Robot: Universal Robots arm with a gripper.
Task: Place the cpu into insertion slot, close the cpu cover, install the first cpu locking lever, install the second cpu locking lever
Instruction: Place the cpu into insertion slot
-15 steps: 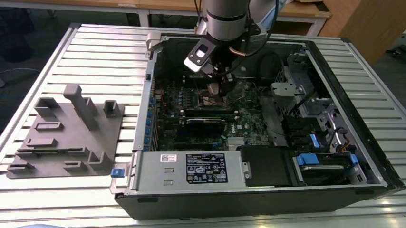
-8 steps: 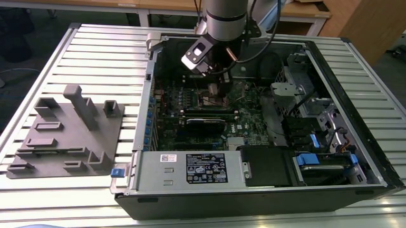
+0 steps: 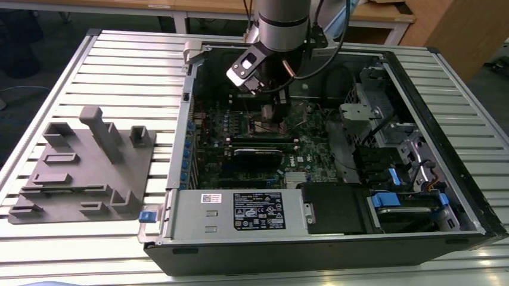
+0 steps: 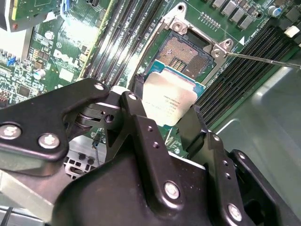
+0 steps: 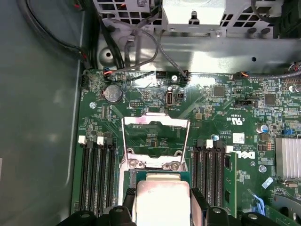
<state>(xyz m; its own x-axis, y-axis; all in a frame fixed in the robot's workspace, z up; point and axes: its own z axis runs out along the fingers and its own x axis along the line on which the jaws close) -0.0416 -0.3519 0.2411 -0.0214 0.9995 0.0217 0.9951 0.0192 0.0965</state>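
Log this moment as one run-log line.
gripper: shut on cpu | cpu: held near open socket, not seated | cpu cover: open

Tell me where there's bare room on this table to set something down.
Bare slatted table lies beyond the grey fixture, plus a narrow strip between fixture and computer case. Inside the case is crowded, with the end effector holding the cpu.

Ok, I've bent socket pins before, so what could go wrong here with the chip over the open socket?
1. The cpu, pinched in the gripper, hangs partly over the bare socket; landing tilted or offset could bend its contacts.
2. A thin locking lever juts out beside the socket and might snag a finger on the descent.
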